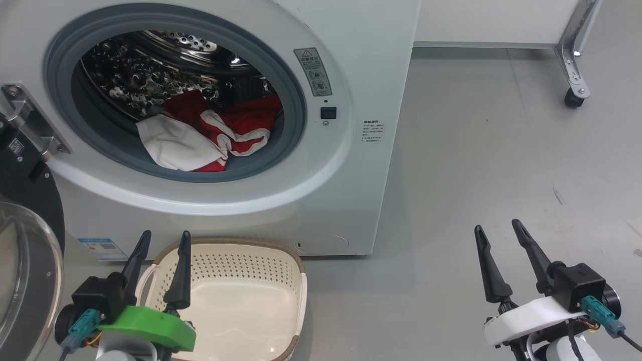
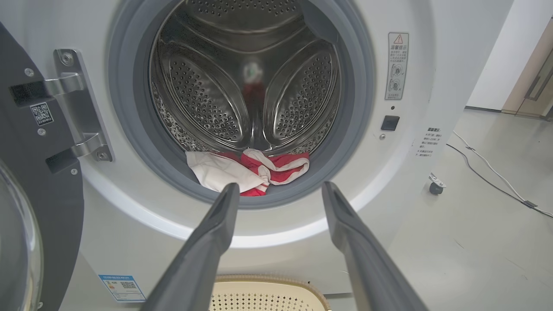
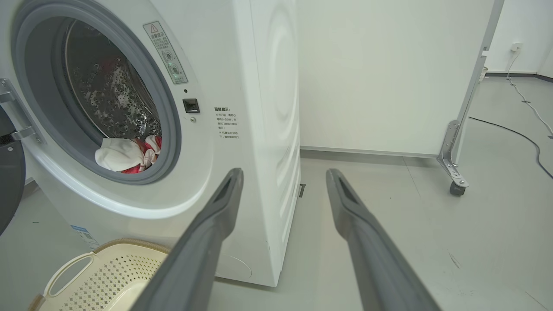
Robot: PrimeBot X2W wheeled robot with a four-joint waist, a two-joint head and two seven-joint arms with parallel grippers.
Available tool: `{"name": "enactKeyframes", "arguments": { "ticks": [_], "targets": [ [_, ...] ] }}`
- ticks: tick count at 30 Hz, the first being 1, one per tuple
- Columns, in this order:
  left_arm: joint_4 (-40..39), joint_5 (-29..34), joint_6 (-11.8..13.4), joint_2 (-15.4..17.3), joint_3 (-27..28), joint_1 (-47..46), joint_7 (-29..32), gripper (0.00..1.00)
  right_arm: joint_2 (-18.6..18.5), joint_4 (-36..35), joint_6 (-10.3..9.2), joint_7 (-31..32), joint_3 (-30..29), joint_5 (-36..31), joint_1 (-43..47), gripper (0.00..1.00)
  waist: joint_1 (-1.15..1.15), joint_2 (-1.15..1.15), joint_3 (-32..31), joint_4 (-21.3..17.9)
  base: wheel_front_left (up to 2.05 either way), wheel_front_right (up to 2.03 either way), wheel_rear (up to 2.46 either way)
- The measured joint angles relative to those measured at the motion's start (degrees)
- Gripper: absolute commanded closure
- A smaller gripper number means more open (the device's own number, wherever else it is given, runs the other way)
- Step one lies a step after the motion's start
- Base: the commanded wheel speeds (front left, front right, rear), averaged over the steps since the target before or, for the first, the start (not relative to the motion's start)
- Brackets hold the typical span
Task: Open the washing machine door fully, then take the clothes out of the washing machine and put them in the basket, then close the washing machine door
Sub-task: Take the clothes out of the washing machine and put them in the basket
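Two pairs of fingers, both spread wide and holding nothing. My left gripper point(image 1: 165, 234) hangs above the basket point(image 1: 228, 265), pointing at the washer point(image 1: 351, 190). My right gripper point(image 1: 497, 225) hangs over bare floor point(image 1: 476, 150), well apart from the washer's front.

As I read it, step one is done: the door point(image 1: 30, 200) is swung out to the left and the opening is clear. The clothes point(image 1: 210, 135) are not out yet. They lie in a red and white heap at the front of the drum point(image 1: 150, 65), spilling onto the grey ring. The basket sits on the floor just in front of the washer, under the opening, with nothing in it. Unloading and closing the door are both left.

The head view gives me both grippers and the bare basket floor. The left wrist view looks straight down the drum to its back wall, and shows the hinge point(image 2: 82, 112) and a cable point(image 2: 488, 168). The right wrist view adds the washer's side panel and a wheeled frame point(image 3: 458, 164).
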Motion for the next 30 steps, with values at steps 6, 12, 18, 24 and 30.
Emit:
{"name": "enactKeyframes", "arguments": {
  "ticks": [6,12,18,24,30],
  "targets": [
    [0.0,0.0,0.0,0.0,-0.09,0.0,0.01,0.0,0.01,0.0,0.0,0.0,-0.07,0.0,0.0,0.0,0.0,0.0,0.05,-0.03,0.0,0.0,0.0],
    [0.0,0.0,0.0,0.0,-0.09,0.0,0.01,0.0,0.12,-0.01,0.0,0.0,-0.12,0.0,0.0,0.0,0.0,0.0,0.14,-0.01,0.0,0.0,0.0],
    [-0.02,0.0,0.0,0.14,-0.08,0.0,0.01,0.0,0.27,-0.02,0.0,0.0,-0.13,0.0,0.0,0.0,0.0,0.0,0.31,-0.04,0.0,0.0,0.0],
    [-1.0,0.23,0.67,0.76,0.79,-0.01,0.1,0.0,0.42,-0.64,0.0,-0.01,0.18,0.0,0.0,0.0,0.0,0.0,1.26,-0.36,0.0,0.0,0.0],
    [-2.54,0.47,1.62,1.32,1.33,-0.13,0.84,0.0,0.56,-1.47,0.0,-0.07,0.34,0.0,-0.05,0.0,0.0,0.0,3.52,-0.87,0.0,0.0,0.0]
  ]
}}
